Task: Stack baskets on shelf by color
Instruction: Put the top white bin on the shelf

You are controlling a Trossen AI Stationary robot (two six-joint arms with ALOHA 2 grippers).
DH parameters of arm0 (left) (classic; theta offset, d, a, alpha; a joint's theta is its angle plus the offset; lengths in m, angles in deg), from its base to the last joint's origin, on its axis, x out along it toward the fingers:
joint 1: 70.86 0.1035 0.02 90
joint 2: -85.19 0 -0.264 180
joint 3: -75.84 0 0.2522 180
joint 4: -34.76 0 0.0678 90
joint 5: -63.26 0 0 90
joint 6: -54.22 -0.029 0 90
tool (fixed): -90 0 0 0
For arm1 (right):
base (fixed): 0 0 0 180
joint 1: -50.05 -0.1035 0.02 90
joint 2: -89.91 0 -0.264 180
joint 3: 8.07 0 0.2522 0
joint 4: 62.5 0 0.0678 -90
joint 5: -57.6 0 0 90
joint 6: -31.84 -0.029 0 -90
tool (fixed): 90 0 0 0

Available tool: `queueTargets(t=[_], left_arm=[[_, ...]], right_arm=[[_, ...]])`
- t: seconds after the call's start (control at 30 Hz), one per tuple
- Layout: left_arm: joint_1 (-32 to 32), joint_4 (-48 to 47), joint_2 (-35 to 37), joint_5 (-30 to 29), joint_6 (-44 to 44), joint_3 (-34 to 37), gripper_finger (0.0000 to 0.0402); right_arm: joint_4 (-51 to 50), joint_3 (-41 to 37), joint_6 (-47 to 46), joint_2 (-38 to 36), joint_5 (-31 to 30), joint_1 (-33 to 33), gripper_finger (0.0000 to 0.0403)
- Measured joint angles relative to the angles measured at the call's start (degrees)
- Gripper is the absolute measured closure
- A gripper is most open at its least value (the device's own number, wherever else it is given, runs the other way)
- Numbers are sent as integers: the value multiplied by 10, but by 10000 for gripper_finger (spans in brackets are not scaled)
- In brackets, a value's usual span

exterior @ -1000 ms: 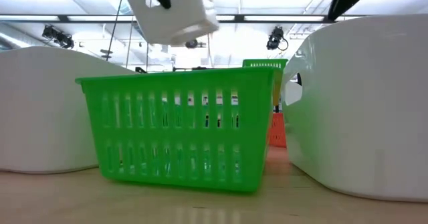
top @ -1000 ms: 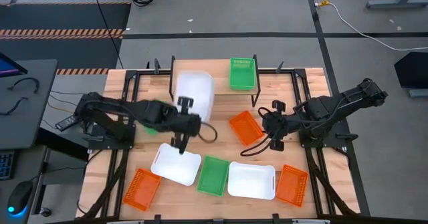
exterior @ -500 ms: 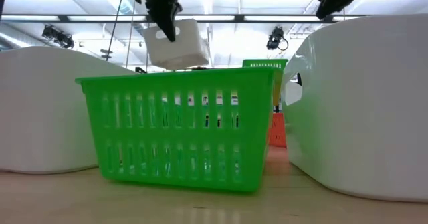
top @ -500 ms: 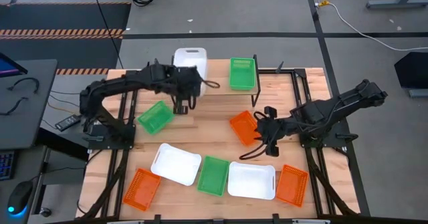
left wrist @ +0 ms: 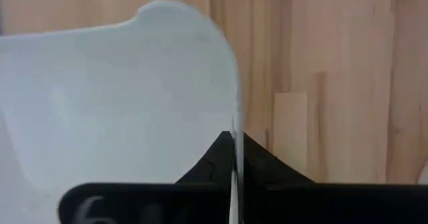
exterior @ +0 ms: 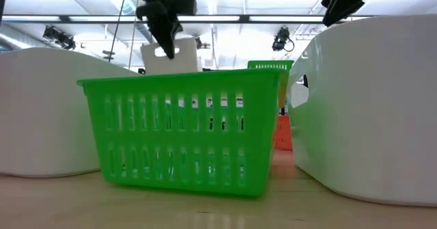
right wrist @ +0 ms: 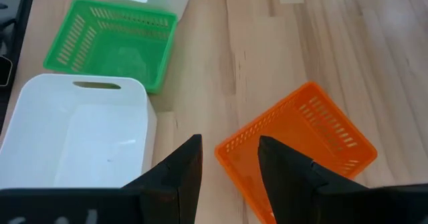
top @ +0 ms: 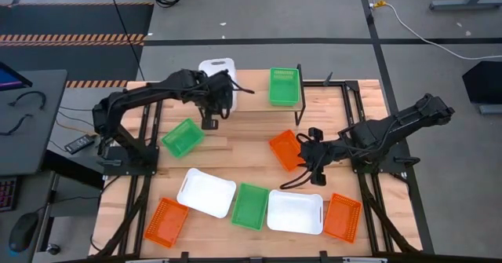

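My left gripper [top: 216, 98] is over the table's far left, shut on a white basket [top: 216, 68], which shows in the low view [exterior: 186, 58] behind a green basket [exterior: 184, 130]. The basket's underside is hidden there. The shelf [top: 255, 98] runs along the far edge with a green basket [top: 284, 86] on it. My right gripper [top: 308, 158] is open beside an orange basket [top: 285, 148]. In the right wrist view its fingers [right wrist: 230, 162] stand on either side of that basket's near corner [right wrist: 226, 150], apart from it. My left gripper pinches the white basket's thin side wall [left wrist: 233, 120] between its two fingers [left wrist: 234, 150], one finger on each face of the wall. It comes from above, pointing down. Whether the basket rests on the shelf or hangs just above it, I cannot tell.
On the tabletop lie a green basket [top: 183, 137] at left and a near row: orange [top: 166, 220], white [top: 206, 192], green [top: 250, 206], white [top: 295, 211], orange [top: 343, 217]. Bare wood lies between the shelf and this row.
My left gripper carried the white basket from high over the table's middle to the far edge, then lowered it and brought it level from a tilt. My right gripper moved a little toward the table's left, closer to the orange basket.
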Motion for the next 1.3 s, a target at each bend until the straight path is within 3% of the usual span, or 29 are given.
queueTargets(t=[0.23,0.4,0.57,1.3], left_arm=[[0,40,0,-25,-8,14,349],[4,42,0,-77,-17,14,320],[15,46,0,-83,-10,14,307],[3,47,0,-50,59,14,356]], right_arm=[[0,0,0,0,0,0,251],[0,0,0,0,0,0,251],[0,0,0,0,0,0,251],[4,0,4,0,1,0,251]])
